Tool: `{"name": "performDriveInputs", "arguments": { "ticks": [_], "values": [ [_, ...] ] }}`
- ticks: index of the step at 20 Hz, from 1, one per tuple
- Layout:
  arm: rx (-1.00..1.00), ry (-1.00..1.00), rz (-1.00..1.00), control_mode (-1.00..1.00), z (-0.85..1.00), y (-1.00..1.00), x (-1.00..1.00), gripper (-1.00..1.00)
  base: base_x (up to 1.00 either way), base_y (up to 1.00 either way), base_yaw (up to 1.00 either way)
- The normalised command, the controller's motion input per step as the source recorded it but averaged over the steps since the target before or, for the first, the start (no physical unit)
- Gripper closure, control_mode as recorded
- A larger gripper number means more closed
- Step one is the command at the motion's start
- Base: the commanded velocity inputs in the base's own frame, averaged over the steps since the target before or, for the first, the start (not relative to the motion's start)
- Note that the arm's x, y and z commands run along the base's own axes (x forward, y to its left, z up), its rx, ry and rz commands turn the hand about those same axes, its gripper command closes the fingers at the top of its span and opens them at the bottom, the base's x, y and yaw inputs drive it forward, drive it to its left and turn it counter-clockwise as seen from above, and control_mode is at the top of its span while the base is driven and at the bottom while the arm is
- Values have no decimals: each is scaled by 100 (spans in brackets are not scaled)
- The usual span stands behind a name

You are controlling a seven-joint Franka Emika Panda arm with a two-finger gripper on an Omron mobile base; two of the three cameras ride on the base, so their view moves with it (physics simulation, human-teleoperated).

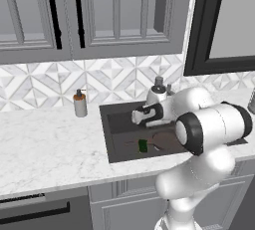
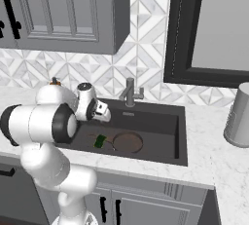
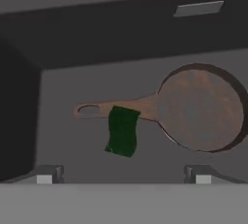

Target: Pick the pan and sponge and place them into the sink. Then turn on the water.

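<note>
Inside the sink: pan [image 3: 201,109] is lying flat on the basin floor, round and dark reddish-brown, mottled surface; its straight handle is ending in a loop. In the hand view the pan's right edge is being cut off by the frame.
Sponge: sponge [image 3: 122,131] is lying across the pan's handle, near the loop end, dark green, rectangular, slightly skewed; its yellow layer is not making itself out.
Sink: sink [image 2: 160,121] is sitting sunk into the counter, rectangular, dark grey, smooth walls. In the left base view the arm is hiding the right part of the basin and the pan's right edge; the sponge [image 1: 143,146] is showing as a small green patch.
Faucet: faucet [image 2: 130,91] is standing at the back rim, grey metal; its spout is hard to read in the left base view, behind the arm.
Gripper: gripper [image 3: 123,177] is hanging above the basin, over the sponge and handle, jaws spread wide, grasping nothing; finger tips are showing at the bottom of the hand view.
Counter: counter [image 1: 45,144] is running white and marbled around the sink.
Soap dispenser: soap dispenser [image 1: 80,103] is standing upright to the left of the sink, near the patterned tile backsplash [image 1: 109,77].
Canister: canister [image 2: 239,116] is standing well to the right of the sink, grey, cylindrical, cut off by the frame edge.
</note>
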Motion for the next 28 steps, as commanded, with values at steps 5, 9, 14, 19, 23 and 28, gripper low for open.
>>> {"name": "performDriveInputs", "arguments": {
  "ticks": [5,9,14,19,23,28],
  "values": [
    [12,-1,0,-100,100,-61,-29,-100,0,0,0],
    [18,0,0,-100,80,-94,-19,-100,0,0,0],
    [23,1,0,-100,7,-92,0,-100,0,0,0],
    [7,-8,0,-100,-5,-37,0,-100,0,0,0],
    [12,-11,0,-100,0,-20,0,-100,0,0,0],
    [19,0,0,-100,0,-41,0,-100,0,0,0]
  ]
}}
